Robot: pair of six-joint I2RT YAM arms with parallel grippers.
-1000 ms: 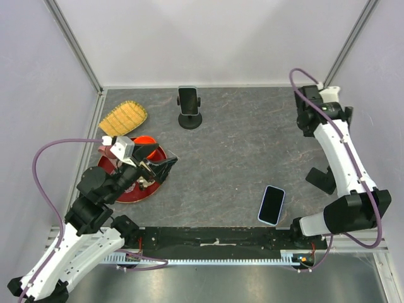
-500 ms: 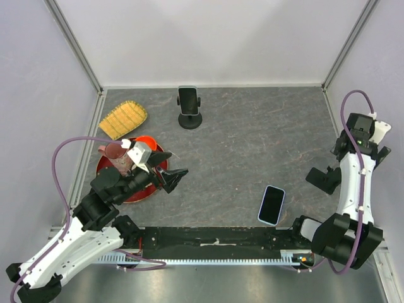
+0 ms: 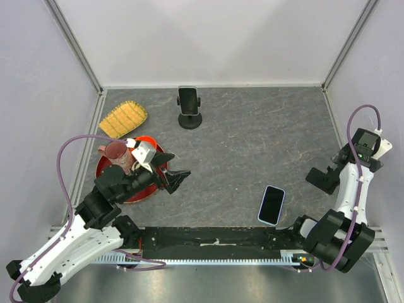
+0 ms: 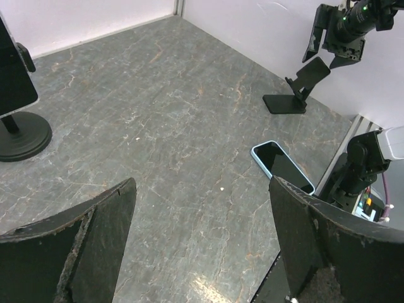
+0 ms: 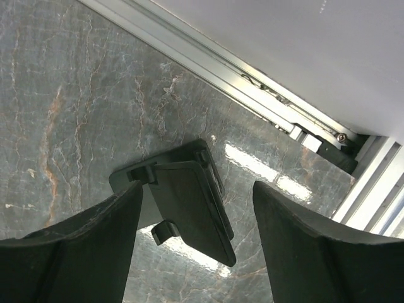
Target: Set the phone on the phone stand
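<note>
The phone (image 3: 272,205), dark with a pale blue rim, lies flat near the table's front edge; the left wrist view shows the phone (image 4: 282,167) too. The empty black phone stand (image 3: 320,180) sits by the right wall. My right gripper (image 3: 344,165) hovers over it, open. In the right wrist view the stand (image 5: 189,208) lies below and between the fingers, untouched by my right gripper (image 5: 196,252). My left gripper (image 3: 177,178) is open and empty at centre left, above bare tabletop, as the left wrist view also shows of my left gripper (image 4: 202,186).
A second stand (image 3: 189,108) at the back centre holds a dark phone upright. A red dish (image 3: 156,183) with a maroon cup (image 3: 117,151) sits under the left arm. A yellow woven tray (image 3: 123,118) lies at back left. Walls close three sides.
The right arm swung from the back right corner down to hover over the stand by the right wall. The left gripper shifted a little right and forward.
</note>
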